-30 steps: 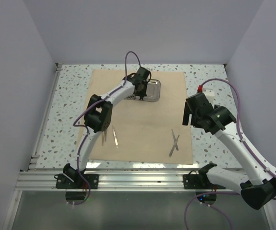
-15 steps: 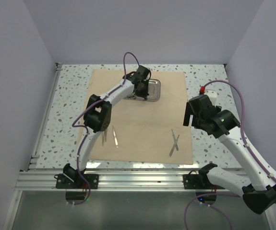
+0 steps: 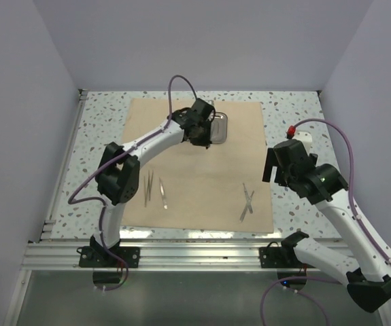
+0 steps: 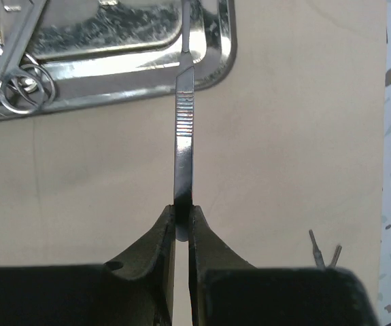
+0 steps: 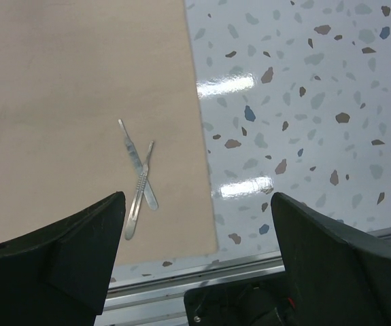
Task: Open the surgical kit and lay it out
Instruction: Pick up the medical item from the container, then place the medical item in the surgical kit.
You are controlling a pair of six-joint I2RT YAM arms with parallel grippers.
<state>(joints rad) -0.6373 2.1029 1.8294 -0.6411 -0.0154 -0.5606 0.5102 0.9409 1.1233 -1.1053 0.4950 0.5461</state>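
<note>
Kit open: tan cloth (image 3: pixel 202 170) lying flat, steel tray (image 3: pixel 221 126) sitting far centre.
Two crossed handles (image 3: pixel 247 201) lying near right, tweezers (image 3: pixel 148 187) near left.

Top camera: high behind the arm bases, looking down on the whole table (image 3: pixel 297 112). Left wrist: close, facing along the jaw-held scalpel handle (image 4: pixel 184 115) to the steel tray (image 4: pixel 228 47). Right wrist: higher; crossed instruments (image 5: pixel 141 174) ahead of its jaws also show from above.

Bare cloth (image 3: pixel 202 180) between tweezers (image 3: pixel 149 188) and scalpels (image 3: pixel 247 202), seemingly

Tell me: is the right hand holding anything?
No, the right hand is wide open and empty above the edge of the cloth.
</note>
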